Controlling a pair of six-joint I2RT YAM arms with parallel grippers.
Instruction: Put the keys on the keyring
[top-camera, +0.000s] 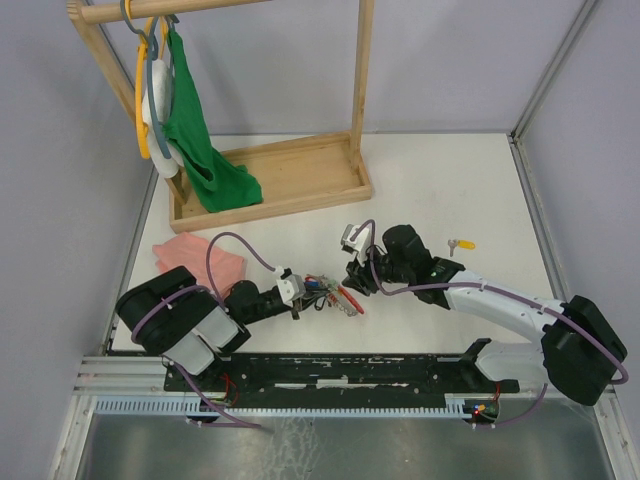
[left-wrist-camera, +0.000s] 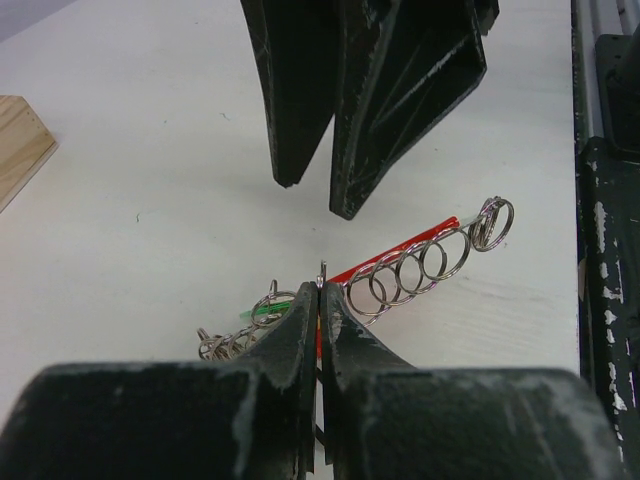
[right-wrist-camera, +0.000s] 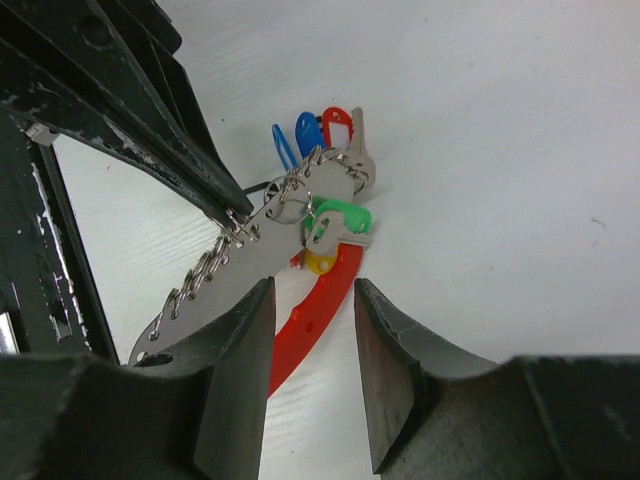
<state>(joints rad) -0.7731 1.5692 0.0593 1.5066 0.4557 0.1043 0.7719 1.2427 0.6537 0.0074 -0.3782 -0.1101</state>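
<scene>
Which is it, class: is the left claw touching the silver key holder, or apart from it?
Touching. The right wrist view shows the left claw pinching the ringed edge of the silver key holder, jaws shut on it.

A wooden clothes rack (top-camera: 290, 175) is being carried by the white tabletop (top-camera: 450, 180) at its far left part. A green garment (top-camera: 190, 130) is being hung from the rack's rail, beside a yellow hanger (top-camera: 141, 110). A pink cloth (top-camera: 180, 255) is being kept flat just before the rack's base. A blue key tag (right-wrist-camera: 308, 132) is being touched by a red key tag (right-wrist-camera: 338, 125).
</scene>
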